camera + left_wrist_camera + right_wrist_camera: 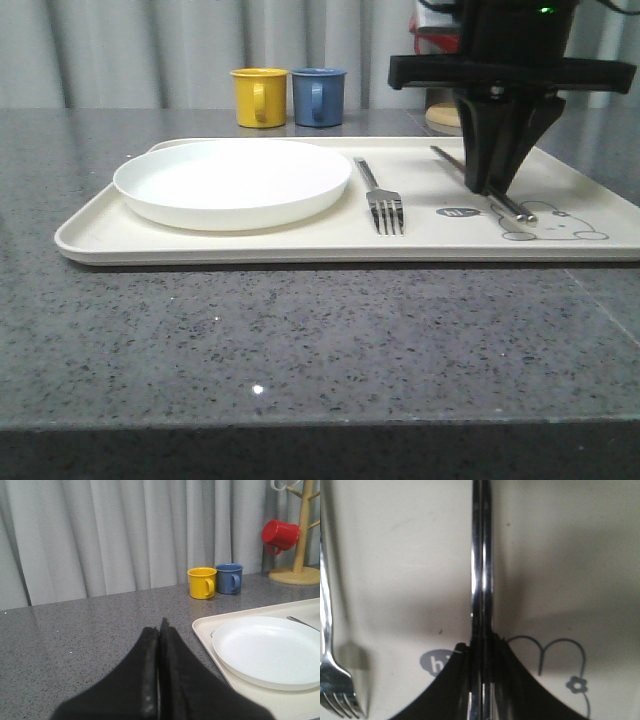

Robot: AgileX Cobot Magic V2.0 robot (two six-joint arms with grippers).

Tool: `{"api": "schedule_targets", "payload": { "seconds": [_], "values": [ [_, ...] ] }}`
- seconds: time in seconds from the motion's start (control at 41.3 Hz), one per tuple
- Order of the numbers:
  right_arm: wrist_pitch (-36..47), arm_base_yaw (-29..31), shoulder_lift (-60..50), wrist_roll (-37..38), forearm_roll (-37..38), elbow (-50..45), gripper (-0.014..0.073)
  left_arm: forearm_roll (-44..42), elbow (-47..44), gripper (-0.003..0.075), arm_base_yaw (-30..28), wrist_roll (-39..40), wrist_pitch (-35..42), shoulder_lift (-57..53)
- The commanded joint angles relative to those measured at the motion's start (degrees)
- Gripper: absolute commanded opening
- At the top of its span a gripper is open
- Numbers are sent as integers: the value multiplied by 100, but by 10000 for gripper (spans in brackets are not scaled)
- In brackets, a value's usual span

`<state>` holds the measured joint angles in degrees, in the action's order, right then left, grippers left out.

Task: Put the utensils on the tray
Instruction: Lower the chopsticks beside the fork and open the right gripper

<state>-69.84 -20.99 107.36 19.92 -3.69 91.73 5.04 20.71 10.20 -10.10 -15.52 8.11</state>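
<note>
A: Status on the tray?
B: Large flat cream rectangular tray with rounded corners (250, 245) sits on the grey speckled stone table (300, 340). Shallow round white plate (232, 182) is on its left half. Silver metal fork (381, 196) lies on the tray just right of the plate, tines toward the camera

A: Chopsticks?
B: Pair of silver metal chopsticks (455, 163) on the right part of the tray, running diagonally, near ends next to the line-drawn rabbit print (560, 225). Right gripper (492, 188) is down on them, tips at the tray surface. In the right wrist view the black fingers (451, 680) are pinched tight against both sides of the sticks (482, 570), so it's clamped on the pair. Can't tell if the sticks rest fully on the tray or hang just off it

A: Left arm?
B: Left gripper (160, 625) in its wrist view has the black fingers pressed together, nothing between them. It's over bare table, left of the tray edge (205, 637) and the plate (267, 650)

A: Anything else in frame?
B: Yellow mug (259, 96) and blue mug (319, 96) side by side on the table behind the tray. Red mug (280, 535) hangs on a wooden mug tree (299, 555) further right
</note>
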Motion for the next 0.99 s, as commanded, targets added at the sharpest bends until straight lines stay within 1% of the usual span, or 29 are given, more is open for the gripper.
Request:
{"api": "schedule_targets", "payload": {
  "seconds": [0.0,0.436,0.533,0.63,0.775,0.848,0.896,0.969],
  "values": [
    [175,6,-158,52,-253,200,13,23,143,-19,-5,44,487,67],
    [518,4,-110,95,-298,222,14,23,143,-19,-5,44,487,67],
    [518,4,-110,95,-298,222,32,23,143,-19,-5,44,487,67],
    [518,4,-110,95,-298,222,107,23,143,-19,-5,44,487,67],
    [503,4,-110,95,-303,234,286,23,143,-19,-5,44,487,67],
    [393,4,-125,88,-297,302,356,23,143,-19,-5,44,487,67],
    [289,4,-141,45,-259,382,372,23,143,-19,-5,44,487,67],
    [202,35,-217,-16,-170,470,371,23,143,-19,-5,44,487,67]
  ]
}}
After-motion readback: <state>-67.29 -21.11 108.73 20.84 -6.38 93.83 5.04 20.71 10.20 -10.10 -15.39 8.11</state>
